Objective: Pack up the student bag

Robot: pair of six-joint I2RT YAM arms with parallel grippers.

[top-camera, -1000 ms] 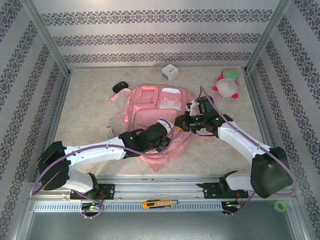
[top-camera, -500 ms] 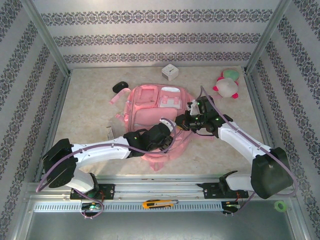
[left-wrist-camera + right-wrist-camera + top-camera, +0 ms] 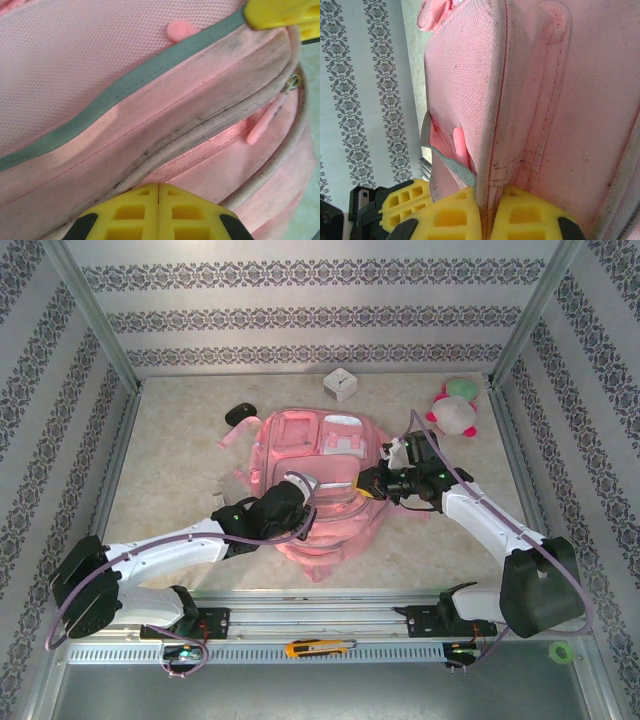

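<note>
The student bag [image 3: 318, 455] lies flat in the middle of the table, a large pink backpack with its front pockets facing up. My right gripper [image 3: 369, 485] is at its right side, shut on a fold of the bag's pink fabric edge [image 3: 492, 150]; the pinch sits at the right gripper [image 3: 490, 197] itself. My left gripper [image 3: 307, 492] rests over the bag's lower middle. In the left wrist view the left gripper [image 3: 158, 186] is shut, tips against the bag [image 3: 125, 75], with nothing seen between them. A pink zipper pull [image 3: 262, 125] hangs just ahead.
A white cube [image 3: 341, 384] stands at the back. A pink-and-white plush toy [image 3: 455, 407] sits back right and a black object [image 3: 238, 414] back left of the bag. A box cutter [image 3: 318, 647] lies on the front rail. Patterned walls enclose three sides.
My left gripper has shut and drawn back to the left across the bag. The right gripper keeps its hold and has shifted slightly right.
</note>
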